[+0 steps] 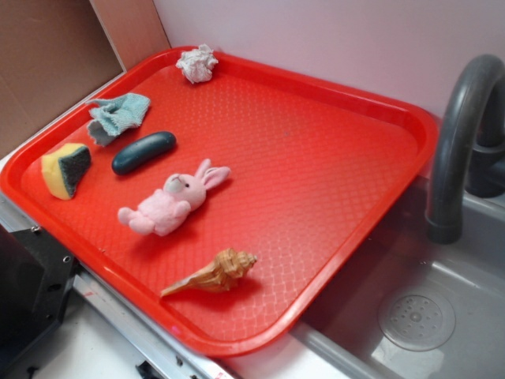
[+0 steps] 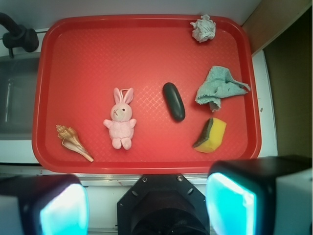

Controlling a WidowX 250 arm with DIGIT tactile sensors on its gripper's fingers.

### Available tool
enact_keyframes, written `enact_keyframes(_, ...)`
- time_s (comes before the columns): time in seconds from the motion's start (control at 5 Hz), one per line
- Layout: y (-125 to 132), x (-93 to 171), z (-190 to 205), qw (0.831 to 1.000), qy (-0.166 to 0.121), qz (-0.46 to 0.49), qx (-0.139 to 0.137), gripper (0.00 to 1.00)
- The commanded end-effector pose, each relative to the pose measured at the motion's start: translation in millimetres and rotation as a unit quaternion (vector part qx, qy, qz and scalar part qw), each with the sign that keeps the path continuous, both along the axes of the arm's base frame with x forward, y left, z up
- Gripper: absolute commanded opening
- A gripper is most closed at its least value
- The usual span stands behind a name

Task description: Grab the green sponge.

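The green sponge [image 1: 65, 169] is a small yellow wedge with a dark green-grey face. It lies at the left corner of the red tray [image 1: 331, 181]. In the wrist view the sponge [image 2: 211, 135] is at the tray's [image 2: 146, 54] lower right. My gripper [image 2: 146, 208] is open and empty, its two fingers wide apart at the bottom corners of the wrist view. It hangs high above the table, behind the tray's near edge and apart from the sponge. The gripper does not show in the exterior view.
On the tray lie a pink bunny [image 2: 121, 120], a dark teal pill-shaped object [image 2: 173, 101], a light teal cloth [image 2: 220, 88], a seashell [image 2: 73, 142] and a crumpled white wad [image 2: 203, 28]. A grey faucet [image 1: 458, 134] and sink [image 1: 418, 316] stand beside the tray.
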State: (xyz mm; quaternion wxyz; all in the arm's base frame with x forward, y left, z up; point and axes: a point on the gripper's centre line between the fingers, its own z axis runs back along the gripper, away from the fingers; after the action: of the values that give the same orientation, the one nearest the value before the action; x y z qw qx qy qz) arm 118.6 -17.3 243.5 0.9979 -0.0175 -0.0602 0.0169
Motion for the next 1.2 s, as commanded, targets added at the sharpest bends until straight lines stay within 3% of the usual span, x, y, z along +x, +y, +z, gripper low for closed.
enact_keyframes(0.0,0,0,0,1.000,0.000,0.000,0.000,1.00)
enact_keyframes(0.4,27,2,-32,0.991,-0.046,0.121,0.013,1.00)
enact_keyframes(0.8,59,-4,-68,0.984,-0.050,0.167,0.044,1.00)
enact_keyframes(1.0,74,-7,-93,0.985,-0.038,0.171,0.015,1.00)
